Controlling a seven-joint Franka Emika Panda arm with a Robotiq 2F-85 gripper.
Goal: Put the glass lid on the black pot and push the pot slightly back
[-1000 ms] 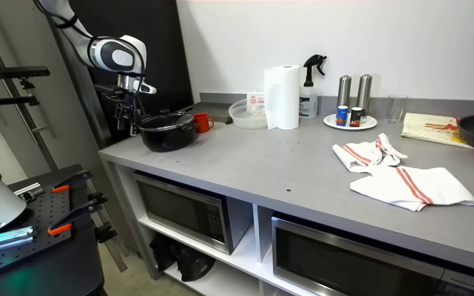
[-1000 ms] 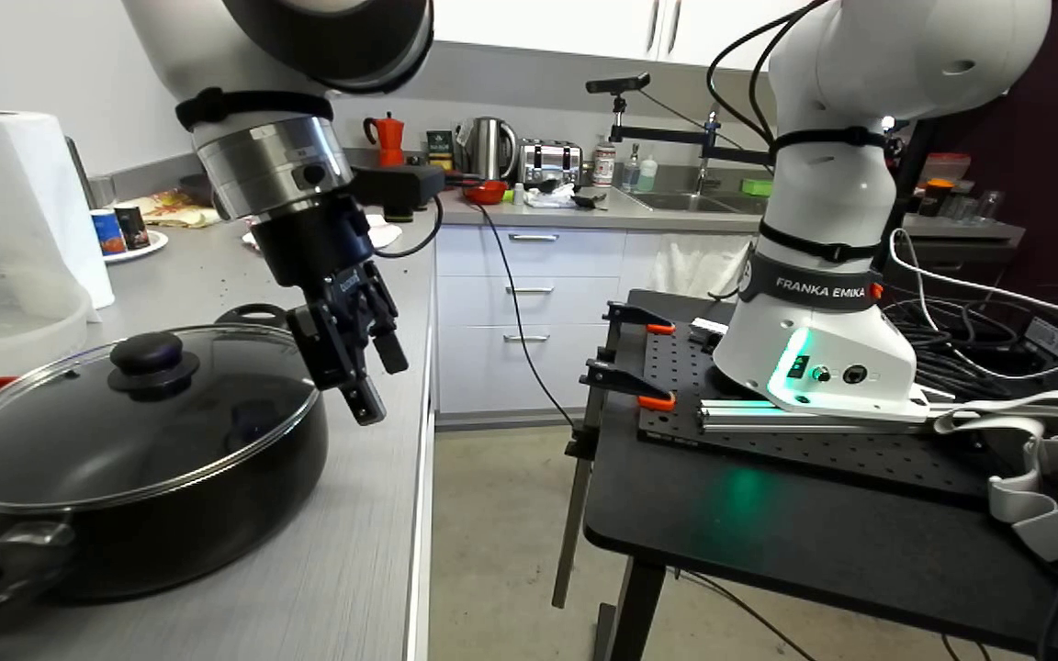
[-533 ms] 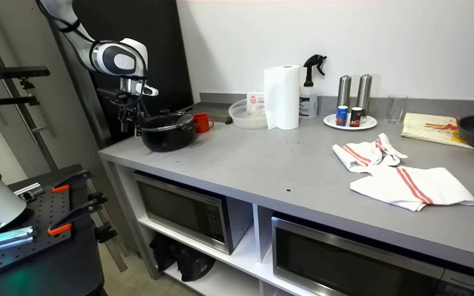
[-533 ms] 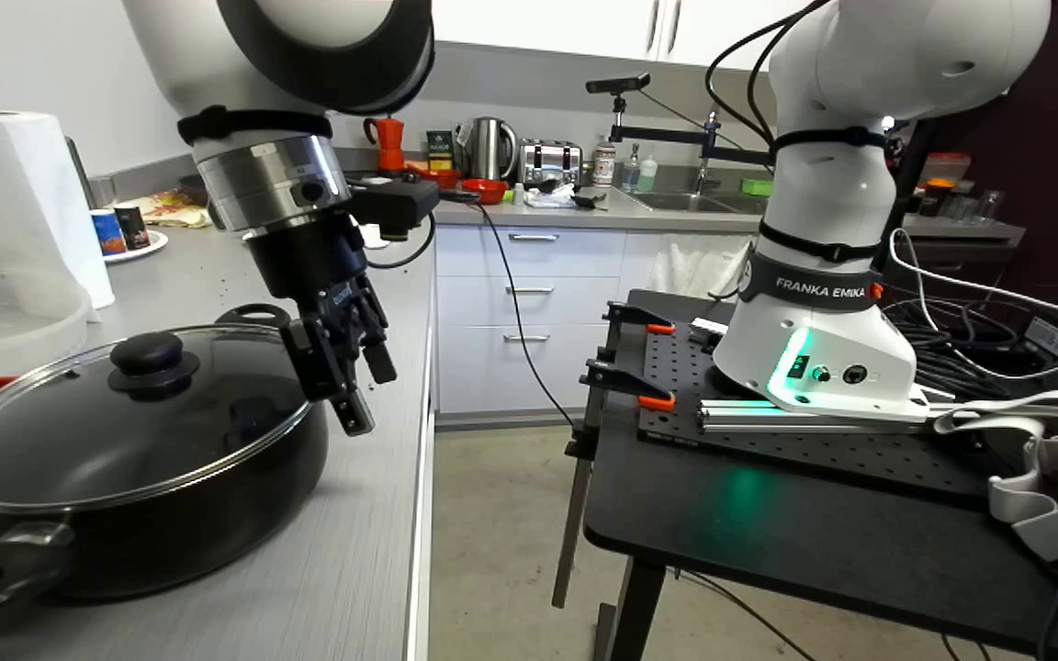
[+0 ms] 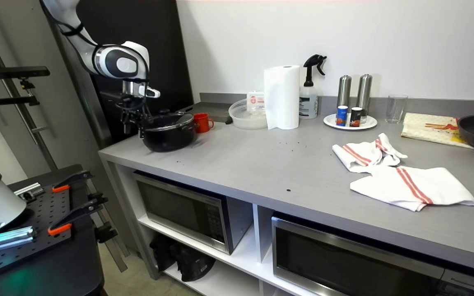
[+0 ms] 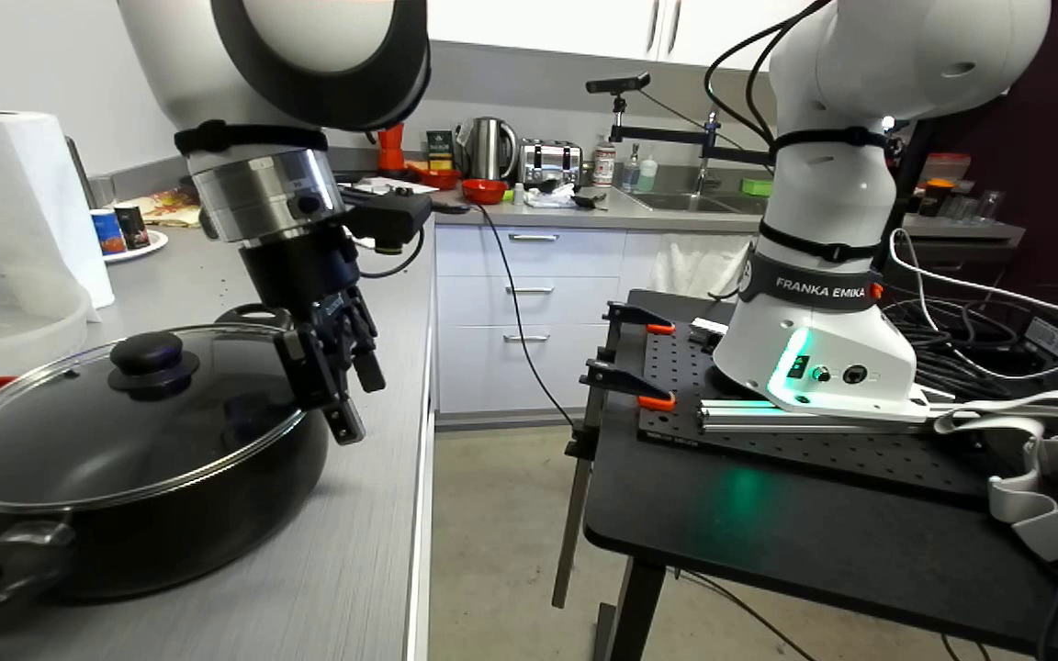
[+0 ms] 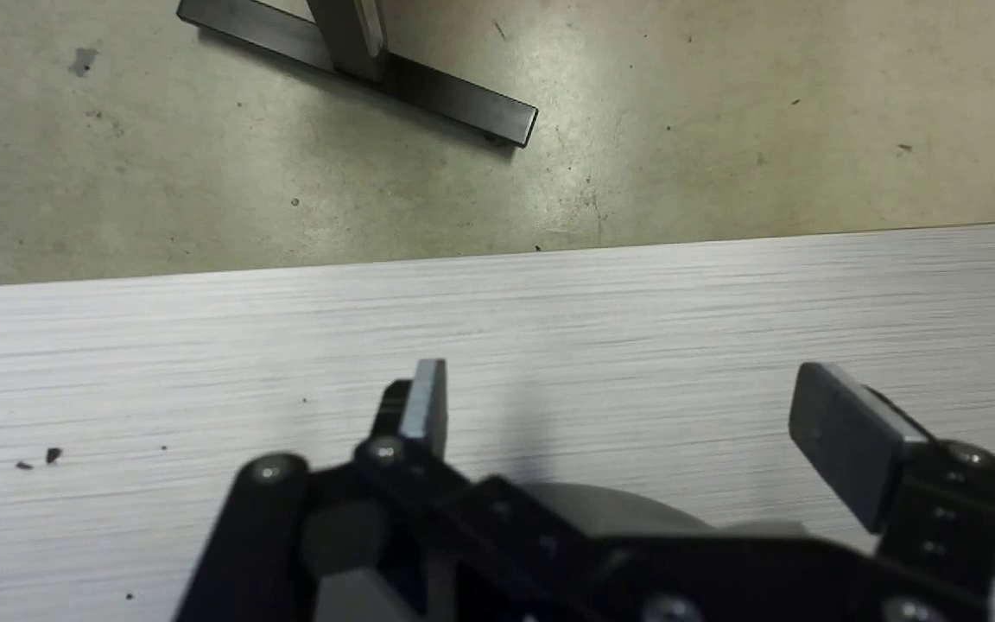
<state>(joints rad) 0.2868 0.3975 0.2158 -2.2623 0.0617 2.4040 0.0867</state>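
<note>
Wht wall (image 5: 228, 45) behind grey ctr (image 5: 245, 164), wht drawers (image 6: 474, 303), beige flr (image 6: 492, 532), blk tbl (image 6: 768, 537)

One glass lid (image 6: 134, 431), one black pot (image 6: 185, 534), two microwaves (image 5: 181, 211).

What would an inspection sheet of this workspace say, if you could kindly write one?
Surface: dark specks on the grey counter.
Job's things: glass lid sits on the black pot.
Clutter: red mug beside the pot, paper towel roll, spray bottle.
Gripper: open, nothing held, close to the pot; contact cannot be told.
Cables: black cables heaped beside the robot base.
Surroundings: two microwaves under the counter.
</note>
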